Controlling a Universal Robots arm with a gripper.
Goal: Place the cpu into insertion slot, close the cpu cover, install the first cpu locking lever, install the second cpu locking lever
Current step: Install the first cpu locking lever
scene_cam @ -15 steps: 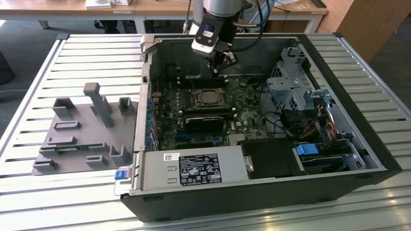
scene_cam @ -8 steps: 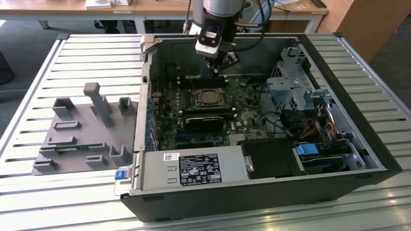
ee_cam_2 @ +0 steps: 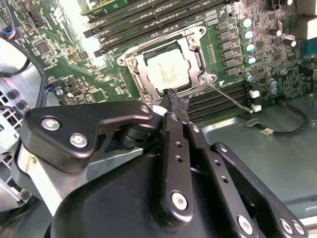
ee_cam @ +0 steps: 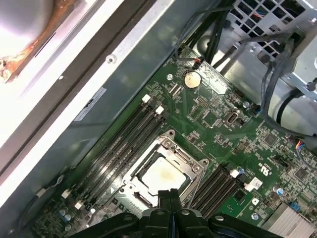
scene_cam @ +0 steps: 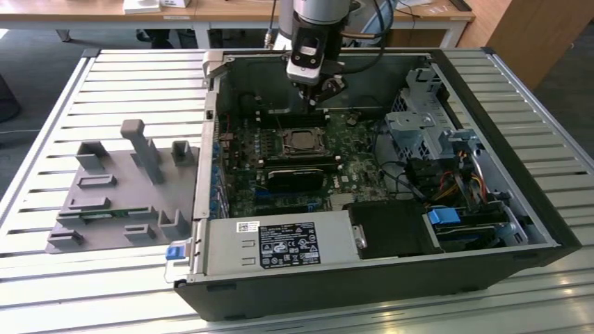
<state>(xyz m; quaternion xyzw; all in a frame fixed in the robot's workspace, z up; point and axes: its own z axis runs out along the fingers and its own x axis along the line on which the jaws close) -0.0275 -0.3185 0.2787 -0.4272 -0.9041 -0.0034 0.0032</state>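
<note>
In the exterior view the claw (scene_cam: 318, 94) hangs in the upper middle of the frame, inside the open computer case (scene_cam: 213, 69) on a slatted table (scene_cam: 111, 83). It hovers near the case's far wall, just beyond the cpu (scene_cam: 299, 141), which lies flat on the board. There is open room above the board between the case wall on the exterior view's left and the drive cage (scene_cam: 418, 129) on the exterior view's right.

In the second wrist view the claw (ee_cam_2: 174, 101) is clenched, with nothing visible between its tips. The cpu (ee_cam_2: 168, 73) sits inside the cpu cover (ee_cam_2: 194, 49); the tips hide the cover's nearest edge. A thin metal rod (ee_cam_2: 230, 99) slants from one corner of the cover across the memory slots (ee_cam_2: 218, 101).

In the first wrist view the claw (ee_cam: 168, 196) covers the nearest edge of the cpu (ee_cam: 163, 173). The cpu cover (ee_cam: 185, 151) frames the cpu, with memory slots (ee_cam: 124, 144) between it and the case wall.
</note>
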